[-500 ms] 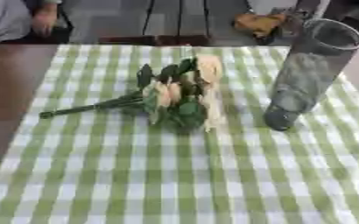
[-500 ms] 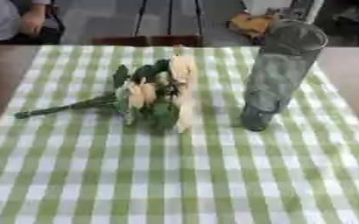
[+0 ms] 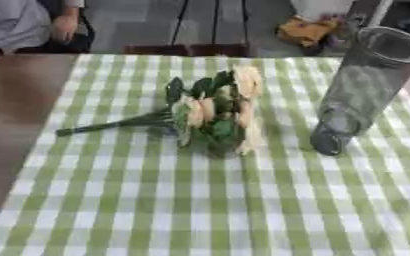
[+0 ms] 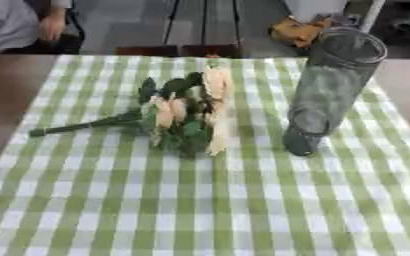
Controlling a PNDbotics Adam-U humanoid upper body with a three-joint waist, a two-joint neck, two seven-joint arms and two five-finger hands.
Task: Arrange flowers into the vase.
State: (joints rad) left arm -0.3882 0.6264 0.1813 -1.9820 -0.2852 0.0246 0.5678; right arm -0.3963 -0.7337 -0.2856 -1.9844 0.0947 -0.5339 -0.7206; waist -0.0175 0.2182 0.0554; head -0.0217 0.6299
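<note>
On the green checked cloth (image 3: pixel 200 200) covering your tabletop (image 3: pixel 16 100), the flowers (image 3: pixel 213 112) lie flat, stems pointing left, near the upright glass vase (image 3: pixel 362 90) on their right; neither of your hands shows, so I cannot tell their state.

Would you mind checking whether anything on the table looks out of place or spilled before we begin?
Nothing stands out. The bunch of flowers lies on its side on the green checked cloth, stems pointing to the left, and the glass vase stands upright and empty to its right. Nothing is spilled. Neither hand shows.
</note>
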